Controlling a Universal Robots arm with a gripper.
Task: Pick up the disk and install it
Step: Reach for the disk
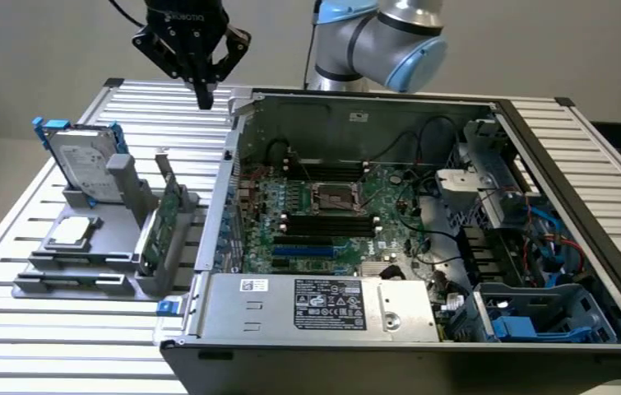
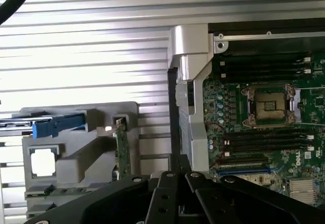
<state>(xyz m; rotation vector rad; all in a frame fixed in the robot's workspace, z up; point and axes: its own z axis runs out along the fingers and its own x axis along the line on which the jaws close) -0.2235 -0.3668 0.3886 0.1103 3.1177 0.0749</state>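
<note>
The disk (image 1: 83, 158) is a silver-grey drive with a white label and blue side rails. It stands tilted in the back slot of a grey holder (image 1: 104, 262) on the exterior view's left. In the wrist view the disk (image 2: 57, 125) appears edge-on, by its blue rail. My gripper (image 1: 205, 100) hangs shut and empty above the slatted table, to the exterior view's right of the disk and higher, close to the back corner of the open computer case (image 1: 215, 226). In the wrist view my gripper (image 2: 177, 177) has its black fingers pressed together over that case wall.
The holder also carries a small silver square chip (image 1: 73, 234) and an upright green circuit card (image 1: 165, 220). The case shows a motherboard (image 1: 326, 210), a power supply (image 1: 322, 304) and a blue-railed drive bay (image 1: 540, 317). Bare slatted table (image 1: 57, 346) surrounds the holder.
</note>
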